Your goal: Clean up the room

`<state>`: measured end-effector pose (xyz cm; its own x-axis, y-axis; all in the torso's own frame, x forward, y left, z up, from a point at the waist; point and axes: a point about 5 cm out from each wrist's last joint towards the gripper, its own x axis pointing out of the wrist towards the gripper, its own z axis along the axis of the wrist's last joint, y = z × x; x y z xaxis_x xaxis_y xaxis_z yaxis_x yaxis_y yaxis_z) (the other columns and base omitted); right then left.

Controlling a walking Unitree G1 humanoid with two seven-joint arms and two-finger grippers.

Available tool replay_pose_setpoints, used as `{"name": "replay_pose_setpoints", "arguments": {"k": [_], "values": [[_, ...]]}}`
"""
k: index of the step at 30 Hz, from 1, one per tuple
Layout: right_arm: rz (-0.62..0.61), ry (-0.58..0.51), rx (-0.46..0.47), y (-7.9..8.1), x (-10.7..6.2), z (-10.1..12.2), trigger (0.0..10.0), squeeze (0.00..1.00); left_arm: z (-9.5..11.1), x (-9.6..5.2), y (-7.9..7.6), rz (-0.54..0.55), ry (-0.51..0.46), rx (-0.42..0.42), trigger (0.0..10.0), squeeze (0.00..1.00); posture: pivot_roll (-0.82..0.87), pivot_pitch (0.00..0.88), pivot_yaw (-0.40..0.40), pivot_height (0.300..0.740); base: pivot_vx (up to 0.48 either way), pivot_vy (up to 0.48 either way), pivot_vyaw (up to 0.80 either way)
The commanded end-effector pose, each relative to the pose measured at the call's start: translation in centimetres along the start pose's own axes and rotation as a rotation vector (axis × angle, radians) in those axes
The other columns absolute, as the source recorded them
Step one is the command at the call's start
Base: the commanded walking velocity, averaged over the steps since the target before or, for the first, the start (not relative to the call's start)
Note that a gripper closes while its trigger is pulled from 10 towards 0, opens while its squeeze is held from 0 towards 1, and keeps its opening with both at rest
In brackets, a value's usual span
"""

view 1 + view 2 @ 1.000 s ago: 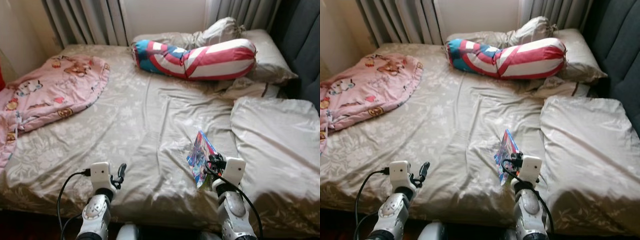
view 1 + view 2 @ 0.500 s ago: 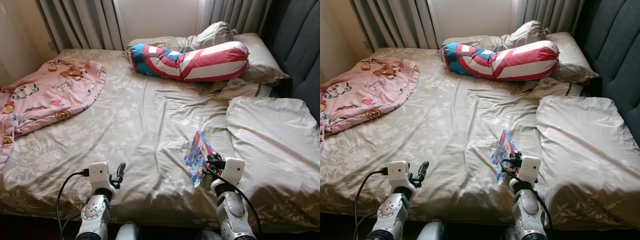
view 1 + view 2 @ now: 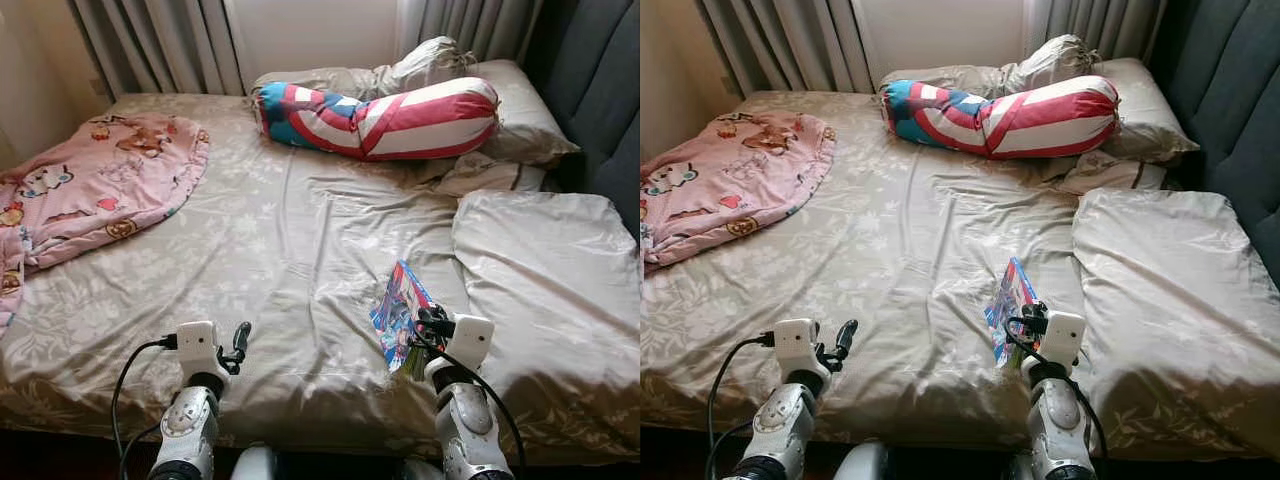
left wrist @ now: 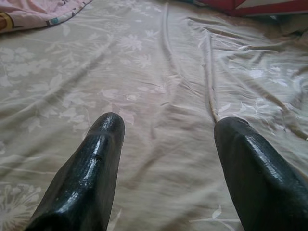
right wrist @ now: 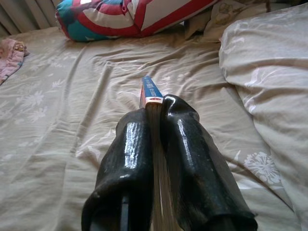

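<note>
Two claws are out over the near edge of the bed. The right claw is pinching a thin, colourful book between its black fingers, held on edge with its spine up just above the sheet, between the middle of the mattress and the pillow on the robot's right. The left claw hovers with its fingers spread wide, nothing between them, over bare floral sheet. Farther off lie a striped bolster by the headboard end and a pink blanket crumpled at the far left. I'd say the step in hand is clearing the book off the bed: it looks gripped and lifted clear, so the pick seems done. What comes next, I reckon, is carrying it to wherever books belong, which I can't see from here; the robot would need to turn from the bed while keeping the pinch firm, since a thin book gripped by one edge could slip or sag.
</note>
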<state>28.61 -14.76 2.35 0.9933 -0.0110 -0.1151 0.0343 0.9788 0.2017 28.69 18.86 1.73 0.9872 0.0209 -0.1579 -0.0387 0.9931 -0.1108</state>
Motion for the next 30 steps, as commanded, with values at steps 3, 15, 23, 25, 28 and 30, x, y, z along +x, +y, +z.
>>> {"name": "replay_pose_setpoints", "arguments": {"k": [3, 15, 23, 25, 28, 30], "values": [[0.027, -0.078, 0.005, 0.6, 0.6, 1.4, 10.0, 0.00, 0.2, 0.2, 0.0, -0.003, 0.008, -0.001, 10.0, 0.00, 0.04, 0.031, 0.020, 0.641, 0.289, 0.000, 0.00], [0.031, -0.086, 0.004, 0.7, 0.5, 1.6, 10.0, 0.00, 0.1, 0.2, 0.1, -0.007, 0.007, -0.002, 10.0, 0.00, 0.04, 0.034, 0.021, 0.641, 0.317, 0.000, 0.00], [0.042, -0.094, 0.003, 1.0, 0.6, 1.8, 10.0, 0.00, 0.1, 0.2, 0.1, -0.012, 0.007, -0.002, 10.0, 0.00, 0.04, 0.040, 0.021, 0.641, 0.338, 0.000, 0.00], [0.044, -0.097, 0.003, 1.1, 0.6, 1.8, 10.0, 0.00, 0.1, 0.2, 0.1, -0.012, 0.005, -0.003, 10.0, 0.00, 0.04, 0.044, 0.021, 0.641, 0.311, 0.000, 0.00], [0.054, -0.103, 0.004, 1.2, 0.8, 2.1, 10.0, 0.00, 0.1, 0.1, 0.1, -0.015, 0.001, -0.002, 10.0, 0.00, 0.04, 0.048, 0.021, 0.641, 0.000, 0.000, 0.00], [0.062, -0.107, 0.008, 1.3, 1.2, 2.4, 10.0, 0.00, 0.1, 0.0, 0.1, -0.015, -0.002, 0.000, 10.0, 0.00, 0.04, 0.053, 0.020, 0.641, 0.000, 0.000, 0.00]]}}
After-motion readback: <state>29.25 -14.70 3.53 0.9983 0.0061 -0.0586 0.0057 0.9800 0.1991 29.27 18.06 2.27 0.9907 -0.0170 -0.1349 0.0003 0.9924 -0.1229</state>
